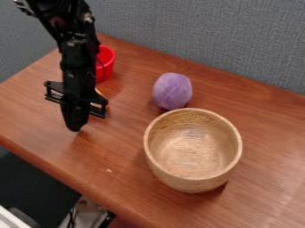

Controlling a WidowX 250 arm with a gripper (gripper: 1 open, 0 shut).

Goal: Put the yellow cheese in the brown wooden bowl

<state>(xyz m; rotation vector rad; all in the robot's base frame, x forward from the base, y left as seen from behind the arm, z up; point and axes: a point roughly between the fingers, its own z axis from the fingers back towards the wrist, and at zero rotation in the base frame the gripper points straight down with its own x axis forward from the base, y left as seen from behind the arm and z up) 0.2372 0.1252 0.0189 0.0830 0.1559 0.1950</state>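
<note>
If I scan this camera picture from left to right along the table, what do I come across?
Gripper pointing down at the table, then the red bowl behind it, then the purple ball, then the brown wooden bowl.

On the table (pixel 36 102), the wooden bowl (pixel 193 149) sat toward the near right edge. The ball (pixel 173 90) lay just behind it, at about eleven o'clock from the bowl, close to its rim but apart from it. The arm's gripper (pixel 77 123) stood at roughly nine o'clock from the bowl, well apart, pointing straight down at the tabletop. The small bowl (pixel 105 61) sat behind the arm, at about ten o'clock from the ball, near the table's far edge.
</note>
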